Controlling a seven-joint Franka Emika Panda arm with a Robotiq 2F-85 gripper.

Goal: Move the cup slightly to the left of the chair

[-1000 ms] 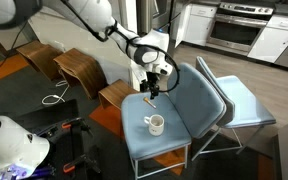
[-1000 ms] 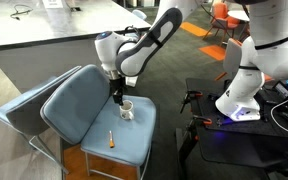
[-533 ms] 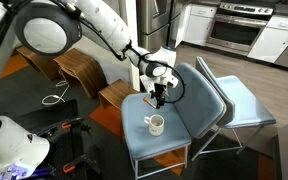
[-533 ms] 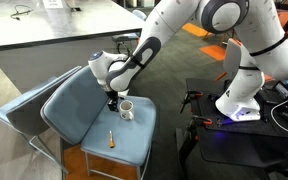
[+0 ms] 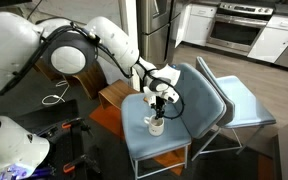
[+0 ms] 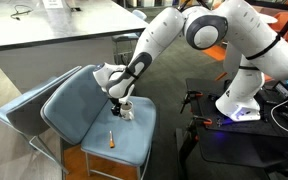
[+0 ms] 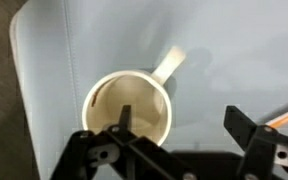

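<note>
The white cup [image 5: 156,126] stands upright on the front of the steel-blue chair seat [image 5: 144,150]; both exterior views show it [image 6: 127,111] on the seat [image 6: 89,125]. My gripper [image 5: 160,106] has come down on the cup from above. In the wrist view the gripper [image 7: 182,125] is open. Its left finger reaches inside the cup [image 7: 109,98] and its right finger is outside over bare seat. The cup's handle [image 7: 169,64] points away from the jaws. The cup looks empty.
A thin orange pen [image 6: 111,138] lies on the seat near the cup; its tip shows in the wrist view [image 7: 287,113]. A paler blue chair [image 5: 239,100] stands right beside this one. Brown wooden stools [image 5: 79,66] and cables are on the floor nearby.
My gripper has come down from above the seat onto the cup, with one finger now inside the rim. The cup has not moved.
</note>
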